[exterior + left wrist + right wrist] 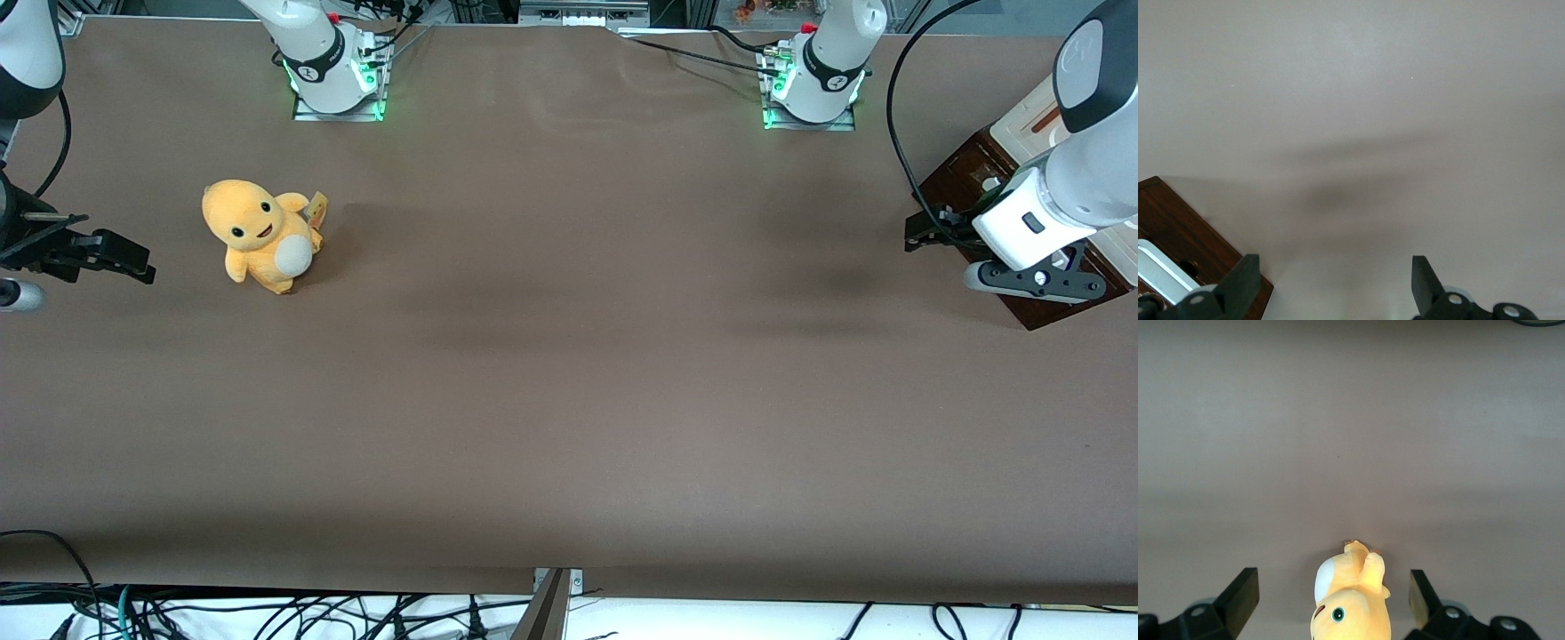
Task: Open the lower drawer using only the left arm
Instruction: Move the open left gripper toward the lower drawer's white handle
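Bare brown surface (569,427) is filling the near stretch of the front camera, and I am seeing nothing on it but one yellow plush toy (260,235) sitting toward the parked arm's end. At the working arm's end I am watching the left arm (1080,169) hanging over one dark wooden cabinet, with the tool (925,233) hovering just beside its edge, fingers (1241,285) spread wide and gripping nothing. On the wrist camera I am looking at the lower drawer (1185,243) with its one silver bar handle (1161,270) touching neither finger. My worry is that the tool is sitting off to the side of the handle, so closing now would be catching air, and a skewed pull could be dragging the whole cabinet.
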You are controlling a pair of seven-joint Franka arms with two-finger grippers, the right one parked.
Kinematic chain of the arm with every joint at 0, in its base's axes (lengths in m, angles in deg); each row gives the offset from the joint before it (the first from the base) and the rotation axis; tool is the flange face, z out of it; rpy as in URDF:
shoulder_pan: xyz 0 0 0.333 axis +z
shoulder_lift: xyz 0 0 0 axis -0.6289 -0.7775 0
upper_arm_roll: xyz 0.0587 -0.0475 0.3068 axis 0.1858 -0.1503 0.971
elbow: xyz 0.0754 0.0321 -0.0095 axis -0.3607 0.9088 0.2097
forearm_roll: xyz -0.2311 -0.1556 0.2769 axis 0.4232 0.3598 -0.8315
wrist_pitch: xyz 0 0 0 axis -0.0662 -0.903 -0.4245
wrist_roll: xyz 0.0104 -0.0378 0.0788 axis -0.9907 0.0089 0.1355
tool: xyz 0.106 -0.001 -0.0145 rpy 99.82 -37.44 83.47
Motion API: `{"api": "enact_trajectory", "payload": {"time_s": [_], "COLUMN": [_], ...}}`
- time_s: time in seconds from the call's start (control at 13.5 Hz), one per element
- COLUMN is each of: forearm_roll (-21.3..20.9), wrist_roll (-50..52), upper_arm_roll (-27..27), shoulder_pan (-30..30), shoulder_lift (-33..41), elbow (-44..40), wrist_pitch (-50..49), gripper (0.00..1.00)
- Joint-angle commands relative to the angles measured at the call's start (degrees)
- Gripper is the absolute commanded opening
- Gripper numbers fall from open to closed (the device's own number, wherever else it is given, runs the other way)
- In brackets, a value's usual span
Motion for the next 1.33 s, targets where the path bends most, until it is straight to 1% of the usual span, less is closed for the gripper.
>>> {"api": "enact_trajectory", "payload": {"time_s": [0.0,0.15,0.37,0.52,0.66,0.81,1.26], "forearm_roll": [0.93,-0.12,-5.12,-10.03,-17.32,-21.91,-36.23], "wrist_roll": [0.04,0.3,1.18,3.97,9.07,12.24,31.9], "upper_arm_roll": [-0.06,-0.06,-0.06,-0.14,-0.49,-0.58,-0.85], "shoulder_pan": [0.4,0.31,0.31,0.31,-0.48,-1.09,-1.8], "shoulder_lift": [-0.47,-0.56,-0.65,-0.91,-2.57,-5.56,-16.71], "elbow": [-1.57,-1.57,-1.4,-1.13,-0.52,-0.52,-0.25], "wrist_pitch": [-1.36,-1.36,-1.36,-1.36,-2.23,-5.12,-11.71], "gripper": [1.0,1.0,1.0,1.0,1.0,1.0,1.0]}}
